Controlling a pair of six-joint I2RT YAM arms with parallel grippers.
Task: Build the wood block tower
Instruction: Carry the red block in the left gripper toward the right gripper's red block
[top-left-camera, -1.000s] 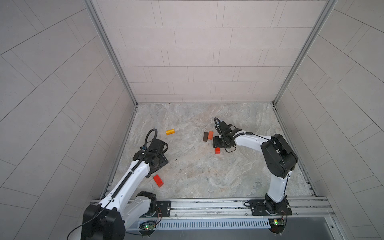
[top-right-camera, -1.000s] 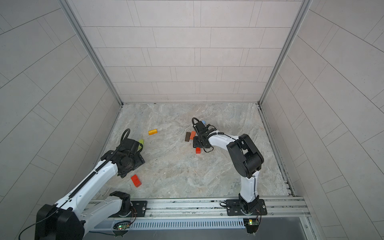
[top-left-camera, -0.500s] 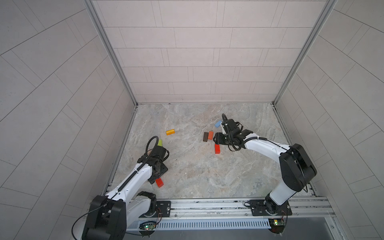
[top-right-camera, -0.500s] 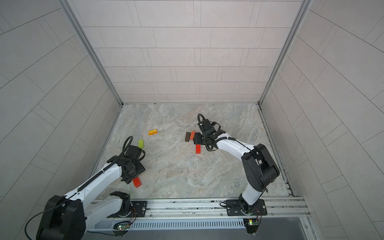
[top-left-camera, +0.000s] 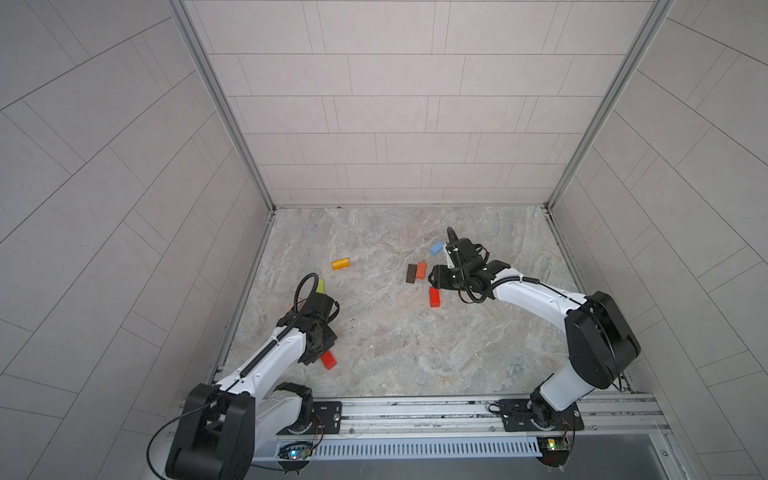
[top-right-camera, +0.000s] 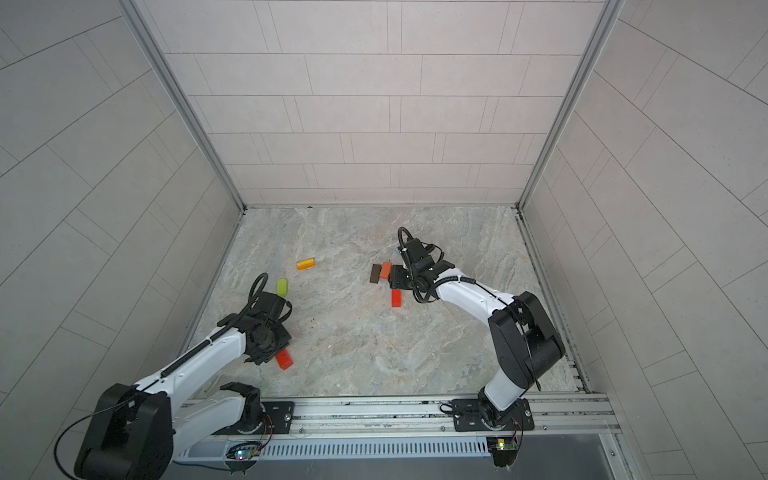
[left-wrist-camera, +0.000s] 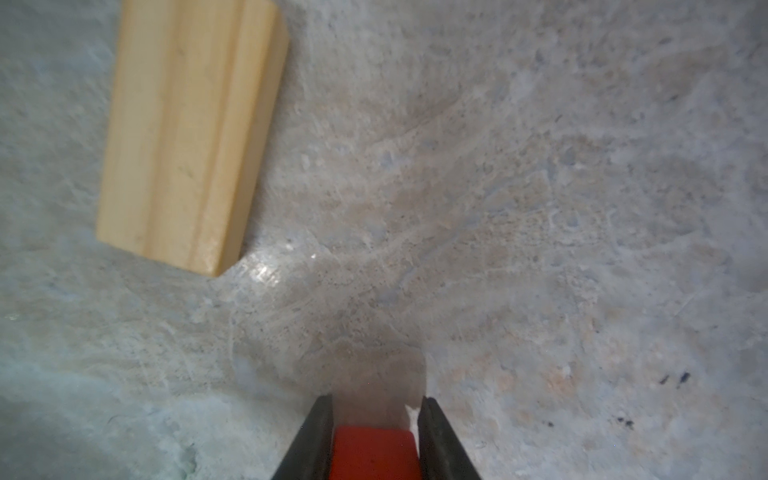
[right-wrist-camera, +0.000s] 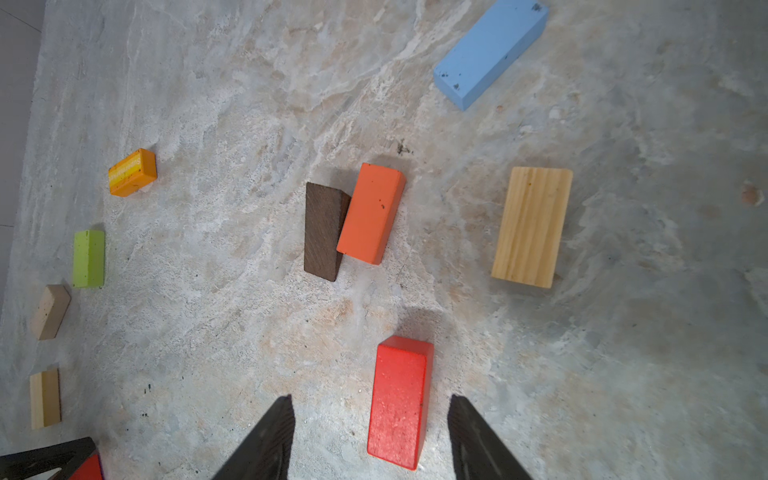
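Table (top-left-camera: 395, 353) first: it carries no tower yet, only wood blocks lying loose, most of them around its middle.

The left arm (top-left-camera: 266, 361) has drawn back from the green block (top-right-camera: 282, 286) to the table's 7 o'clock. There the left gripper (left-wrist-camera: 376, 405), wide a second ago, has narrowed onto the near red block (left-wrist-camera: 374, 453), which now sits pinched between its fingers, not yet lifted.

The right arm (top-left-camera: 536, 297) has swung outward. The right gripper (right-wrist-camera: 370, 399) hovers over the far red block (right-wrist-camera: 401, 401), its jaws wide and clear of both sides.

At 11 o'clock from that block the orange block (right-wrist-camera: 372, 214) leans on the brown block (right-wrist-camera: 324, 232).

We judge both arms are fetching red bricks for the base, with stacking not begun.
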